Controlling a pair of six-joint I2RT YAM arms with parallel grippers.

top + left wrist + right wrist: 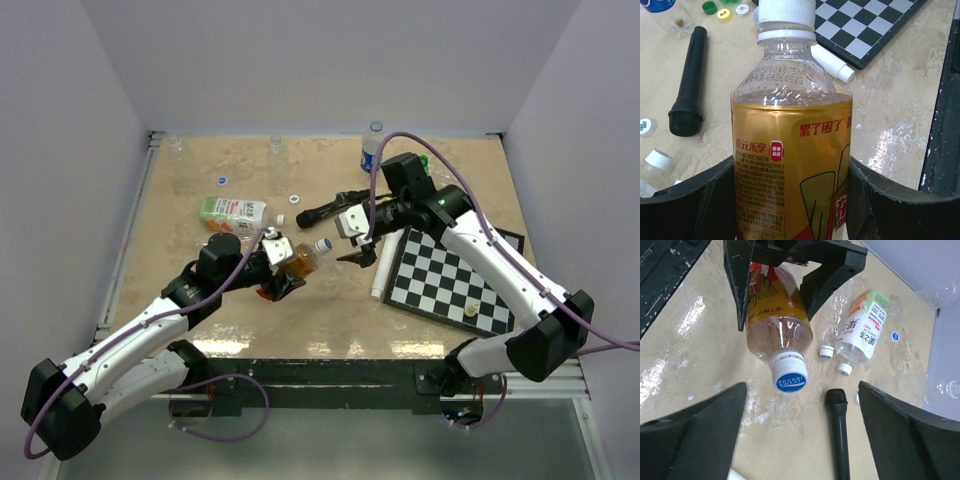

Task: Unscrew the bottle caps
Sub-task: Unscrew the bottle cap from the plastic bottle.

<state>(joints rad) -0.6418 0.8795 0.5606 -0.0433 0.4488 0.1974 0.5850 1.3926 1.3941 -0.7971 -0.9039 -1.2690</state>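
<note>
My left gripper [283, 270] is shut on the amber bottle [300, 260] with the red-yellow label and holds it above the table, neck toward the right arm. In the left wrist view the bottle [790, 165] sits between both fingers [695, 205], and its white cap [785, 15] is on. My right gripper [362, 246] is open just beyond the cap [323, 245]. In the right wrist view the blue-topped cap [790, 375] lies ahead of the open gripper [802, 425], nearer the left finger [695, 430], untouched.
A black microphone [335, 208] lies behind the grippers, a white tube [382, 268] beside the chessboard [455, 275]. A green-labelled bottle [232, 213] lies at left, and a blue-labelled bottle [371, 150] stands at the back. Loose caps [221, 181] lie about.
</note>
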